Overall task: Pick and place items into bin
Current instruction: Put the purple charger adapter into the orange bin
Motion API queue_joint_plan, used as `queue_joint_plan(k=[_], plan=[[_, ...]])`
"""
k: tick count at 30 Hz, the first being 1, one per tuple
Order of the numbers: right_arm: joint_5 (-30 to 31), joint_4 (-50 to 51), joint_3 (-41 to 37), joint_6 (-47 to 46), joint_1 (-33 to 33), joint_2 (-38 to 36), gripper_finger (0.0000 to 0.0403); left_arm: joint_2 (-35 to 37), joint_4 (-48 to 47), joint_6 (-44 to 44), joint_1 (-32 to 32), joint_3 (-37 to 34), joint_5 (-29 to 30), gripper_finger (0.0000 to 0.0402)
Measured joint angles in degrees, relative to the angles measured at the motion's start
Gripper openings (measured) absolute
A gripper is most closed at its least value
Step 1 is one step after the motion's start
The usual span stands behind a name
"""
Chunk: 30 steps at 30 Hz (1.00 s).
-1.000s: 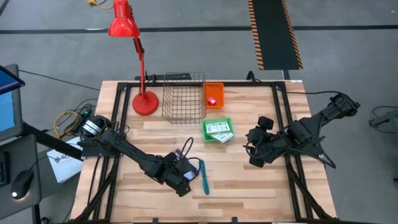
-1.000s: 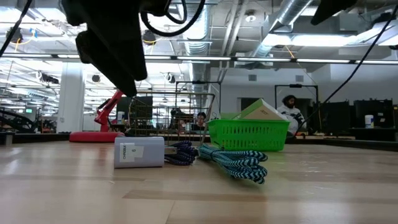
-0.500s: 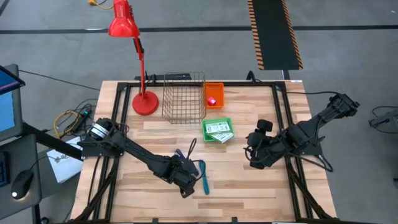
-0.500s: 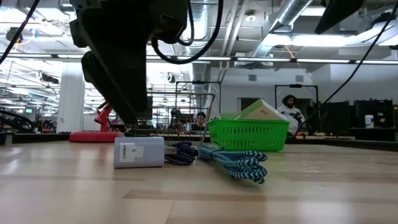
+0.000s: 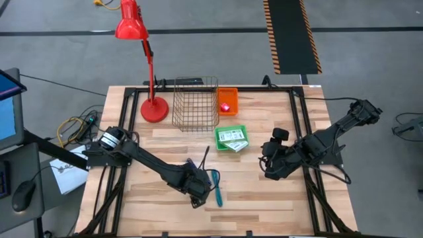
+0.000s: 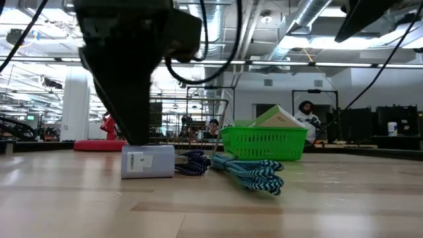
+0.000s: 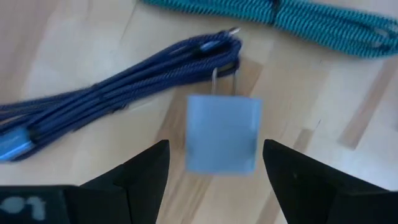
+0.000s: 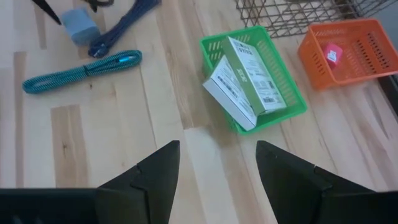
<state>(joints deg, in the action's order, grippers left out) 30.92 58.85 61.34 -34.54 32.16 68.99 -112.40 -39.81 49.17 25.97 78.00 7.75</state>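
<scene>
My left gripper [image 7: 214, 149] hangs open just above the pale-blue cube [image 7: 222, 134], one finger on each side of it; I see no touch. The cube has two metal prongs and rests flat on the table [image 6: 147, 161]. Next to it lie the dark blue cord bundle [image 7: 124, 81] and the teal braided cable [image 5: 217, 186]. My left arm hides the cube in the high view. The two white packets lie tilted in the green basket [image 8: 252, 78]. A pink cube [image 8: 332, 54] sits in the orange basket [image 5: 227, 101]. My right gripper [image 8: 217, 149] waits open over bare table, right of the green basket.
A wire basket [image 5: 195, 102] stands at the far edge beside the orange basket, and a red desk lamp [image 5: 153, 106] stands to its left. Bare wood lies near the table's near edge and between the two arms. People sit in the room far behind the table.
My left gripper has come down over the pale-blue cube. The cube, cord and cable have stayed where they were.
</scene>
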Motion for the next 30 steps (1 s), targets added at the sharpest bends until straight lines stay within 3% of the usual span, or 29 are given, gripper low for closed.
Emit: queue_joint_plan(k=[14, 22, 30], plan=[[0.0, -1.05, 0.03, 0.02, 0.0, 0.0, 0.0208, -4.61, 0.98, -1.97, -0.65, 1.02, -4.22, 0.0248], [-0.01, -1.07, 0.04, 0.02, 0.0, 0.0, 0.0208, -4.73, 0.1, -2.6, -0.54, 1.71, -2.58, 0.0246], [-0.02, -1.09, 0.04, -0.76, 0.0, 0.0, 0.0208, -4.75, 0.02, -3.02, -0.39, 1.83, -3.64, 0.0183]])
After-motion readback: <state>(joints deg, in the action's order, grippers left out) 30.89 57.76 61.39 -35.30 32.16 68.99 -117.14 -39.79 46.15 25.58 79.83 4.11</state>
